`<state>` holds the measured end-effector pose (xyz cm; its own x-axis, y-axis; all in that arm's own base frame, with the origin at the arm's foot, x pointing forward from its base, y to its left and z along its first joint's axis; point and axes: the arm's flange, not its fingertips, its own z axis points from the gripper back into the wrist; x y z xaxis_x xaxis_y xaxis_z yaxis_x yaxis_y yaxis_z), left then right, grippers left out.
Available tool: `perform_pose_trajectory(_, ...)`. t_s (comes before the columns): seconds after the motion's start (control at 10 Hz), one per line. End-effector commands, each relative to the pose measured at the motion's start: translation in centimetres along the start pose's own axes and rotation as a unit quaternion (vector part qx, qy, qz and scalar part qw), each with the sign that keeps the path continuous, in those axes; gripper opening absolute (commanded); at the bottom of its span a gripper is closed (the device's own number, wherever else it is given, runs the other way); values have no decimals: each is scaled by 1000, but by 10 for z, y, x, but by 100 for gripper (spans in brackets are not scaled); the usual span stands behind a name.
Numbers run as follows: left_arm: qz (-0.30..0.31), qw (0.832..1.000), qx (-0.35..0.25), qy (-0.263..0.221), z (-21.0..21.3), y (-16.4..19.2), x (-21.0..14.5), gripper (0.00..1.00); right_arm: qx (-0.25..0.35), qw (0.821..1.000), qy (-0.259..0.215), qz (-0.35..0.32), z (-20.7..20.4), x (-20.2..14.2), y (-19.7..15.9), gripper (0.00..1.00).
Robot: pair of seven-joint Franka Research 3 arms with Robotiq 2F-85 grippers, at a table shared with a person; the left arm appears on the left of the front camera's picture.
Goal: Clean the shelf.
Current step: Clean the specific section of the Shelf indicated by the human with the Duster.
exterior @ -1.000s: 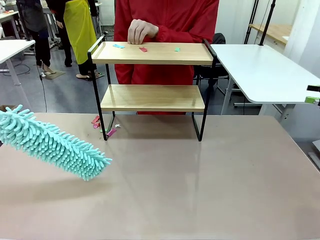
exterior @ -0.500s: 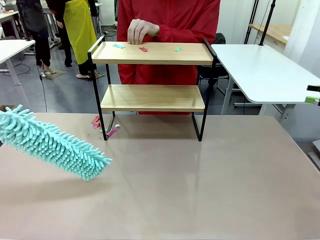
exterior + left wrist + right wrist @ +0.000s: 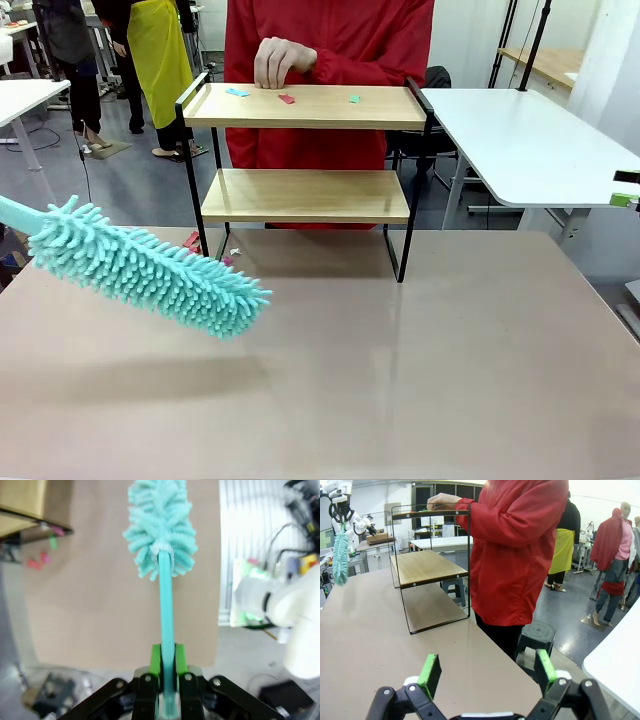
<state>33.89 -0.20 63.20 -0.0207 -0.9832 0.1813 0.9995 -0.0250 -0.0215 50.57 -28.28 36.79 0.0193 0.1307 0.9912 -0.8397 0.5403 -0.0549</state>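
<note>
Your left gripper [image 3: 168, 656] is clamped on the duster [image 3: 161, 530] handle, with the shelf [image 3: 305, 195] ahead of those jaws, off to one side. Your right gripper [image 3: 487, 672] has its jaws wide apart and empty, shelf well ahead.

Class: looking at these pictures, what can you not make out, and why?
- Front view: duster handle, cut off by the left edge.
- Front view: top-board scraps on the shelf, too small to identify.
- Front view: table scraps, partly behind the duster.
- Front view: anything under the person's hand, hidden by its fingers.
</note>
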Motion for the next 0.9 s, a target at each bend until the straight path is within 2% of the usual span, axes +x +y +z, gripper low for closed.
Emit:
perform_pose_trajectory(0.0,-52,996,6,-71,-1,0,12,14,-5,1000,14,-6,-2,6,2,100)
perform_pose_trajectory(0.1,-56,993,37,-98,6,-1,25,14,-5,1000,14,-6,-2,6,2,100)
perform_pose_trajectory(0.3,-14,985,57,-164,35,-8,61,14,-5,1000,14,-6,-2,6,2,100)
perform_pose_trajectory(0.5,23,978,74,-193,64,-21,97,14,-5,1000,14,-6,-2,6,2,100)
perform_pose_trajectory(0.6,49,975,73,-204,76,-25,118,14,-5,1000,14,-6,-2,6,2,100)
perform_pose_trajectory(0.7,111,965,75,-225,91,-32,144,14,-5,1000,14,-6,-2,6,2,100)
perform_pose_trajectory(0.8,140,957,93,-236,102,-36,170,14,-5,1000,14,-6,-2,6,2,100)
